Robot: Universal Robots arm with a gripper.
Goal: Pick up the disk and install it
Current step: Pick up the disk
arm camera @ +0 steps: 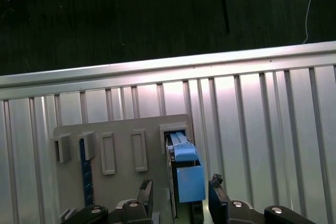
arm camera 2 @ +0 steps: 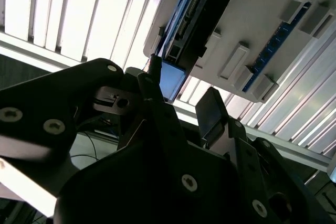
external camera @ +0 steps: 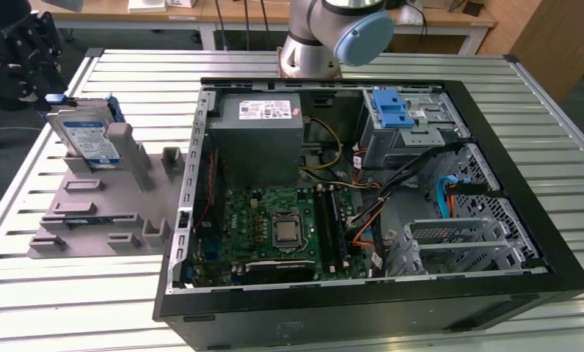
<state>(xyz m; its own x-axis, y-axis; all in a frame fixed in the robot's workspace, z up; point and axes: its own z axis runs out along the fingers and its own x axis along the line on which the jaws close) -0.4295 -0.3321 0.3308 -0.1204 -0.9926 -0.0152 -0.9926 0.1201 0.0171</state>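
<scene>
The disk [external camera: 84, 136], a silver hard drive with a blue-and-white label in a blue carrier, stands on edge in the grey holder [external camera: 96, 213] at the exterior view's left, on the slatted table. My black gripper [external camera: 37, 73] hangs just beyond the disk's far end. In the first wrist view the disk [arm camera: 185, 174] runs edge-on between my two fingers [arm camera: 218, 196]. The gripper [arm camera: 181, 196] is open, a finger on each side and a small gap to the carrier. The second wrist view shows the gripper [arm camera 2: 181, 98] close under the disk's connector end [arm camera 2: 191, 19].
The open computer case [external camera: 488, 139] lies in the middle of the table, with a grey power supply [external camera: 263, 139], motherboard [external camera: 282, 220], cables and a drive bay with a blue latch [external camera: 394, 110]. The arm's base [external camera: 321, 37] stands behind the case. The table edge [arm camera: 157, 72] runs past the holder.
</scene>
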